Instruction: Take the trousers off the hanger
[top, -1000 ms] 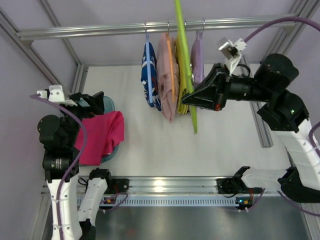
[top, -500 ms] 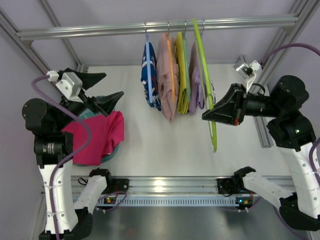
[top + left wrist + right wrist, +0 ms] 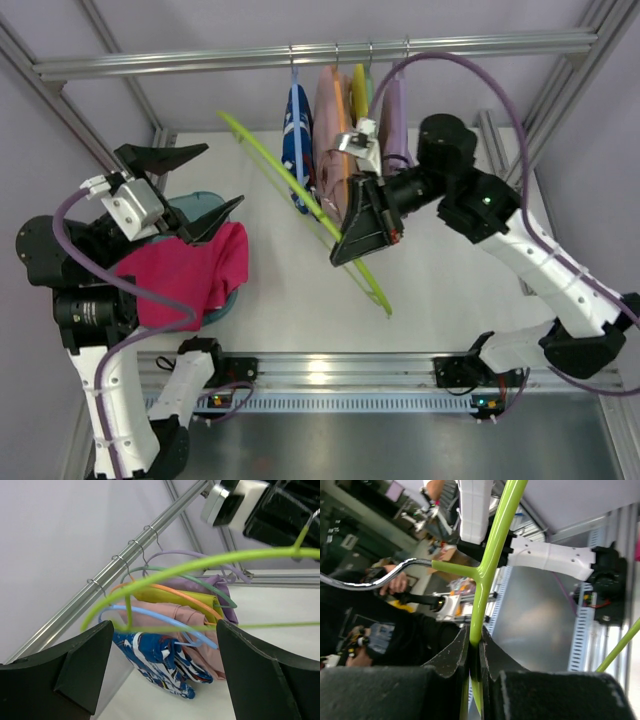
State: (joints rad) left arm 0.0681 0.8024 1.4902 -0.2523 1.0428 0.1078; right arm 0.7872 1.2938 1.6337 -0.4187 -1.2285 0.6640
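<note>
The trousers [image 3: 190, 275] lie heaped at 8 o'clock of the bench [image 3: 280, 290], already free; the left tool [image 3: 225, 172] hovers over them, spread wide and empty. The right tool [image 3: 343, 250] pinches the bare hanger [image 3: 496, 530] tight near its neck, slanted at mid-bench. We judge its long bar could rake the hung garments [image 3: 328, 120] at 12 o'clock, or twist in so narrow a pinch

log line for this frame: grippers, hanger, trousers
right gripper: shut on hanger | hanger: bare, off rail, tilted over table | trousers: heaped at left, off hanger | left gripper: open, empty
</note>
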